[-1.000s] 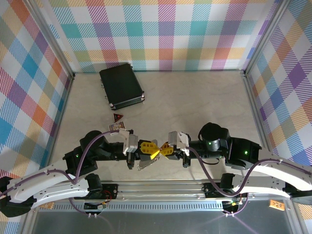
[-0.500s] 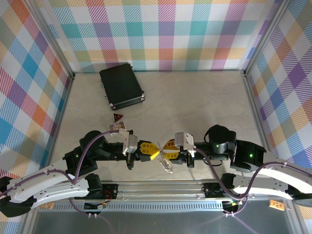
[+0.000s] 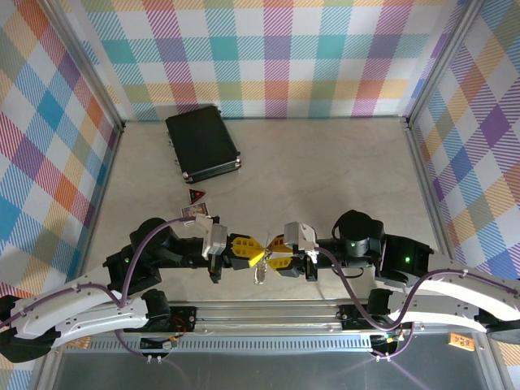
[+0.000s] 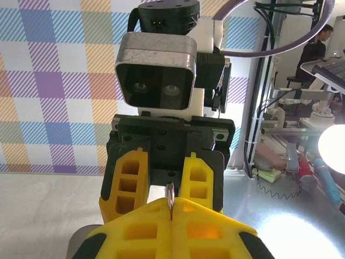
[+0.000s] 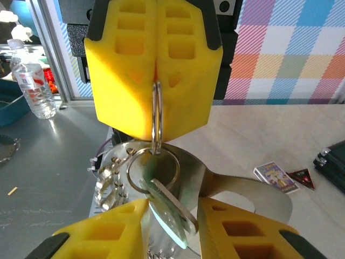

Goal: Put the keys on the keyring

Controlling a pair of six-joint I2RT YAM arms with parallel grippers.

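Between the two arms, my left gripper (image 3: 255, 253) is shut on a thin split ring (image 5: 156, 108), seen edge-on between its yellow pads (image 4: 171, 197). From that ring hangs a round ring (image 5: 153, 168) carrying the keyring (image 5: 229, 181), a flat silver plate with small rings along its left edge, and the keys (image 5: 171, 218), one piece with a teal-green head. The bunch dangles below the grippers (image 3: 260, 274). My right gripper (image 5: 172, 209) faces the left one, open, its yellow fingers either side of the hanging key with gaps showing.
A black rectangular case (image 3: 203, 144) lies at the back left. A small printed card (image 3: 195, 212) and a dark triangular piece (image 3: 196, 195) lie behind the left arm. The metal rail (image 3: 268, 313) runs along the near table edge.
My right gripper has opened and let go of the bunch, drawn back to the right, then come in again. The hanging keyring swung from left to right and now hangs straight down.
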